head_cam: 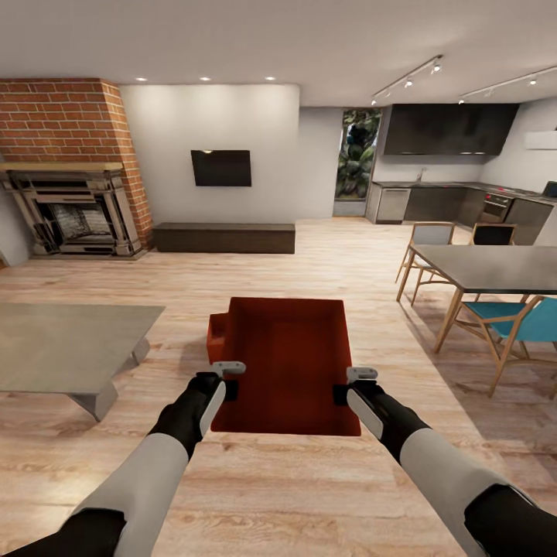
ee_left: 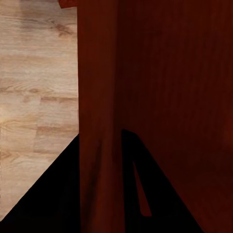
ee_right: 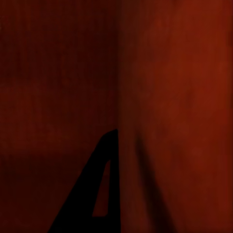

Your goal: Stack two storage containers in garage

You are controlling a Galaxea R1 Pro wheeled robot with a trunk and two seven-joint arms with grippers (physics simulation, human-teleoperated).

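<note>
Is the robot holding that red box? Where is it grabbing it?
Yes. The left gripper and right gripper each pinch a side wall of the box.

Open plank floor (head_cam: 325, 255) ahead; grey table (head_cam: 70, 340) left, dining table (head_cam: 495, 267) right.

- A storage box (head_cam: 290, 363) sits in the middle of the wooden floor (head_cam: 271, 495), a gripper at each side wall.
- A second box (head_cam: 217, 334) pokes out behind its left side.
- A low table (head_cam: 62, 344) stands left; a dining table (head_cam: 495, 267) with chairs (head_cam: 514, 325) right.
- Fireplace (head_cam: 73, 209) and low cabinet (head_cam: 224, 237) line the far wall.
</note>
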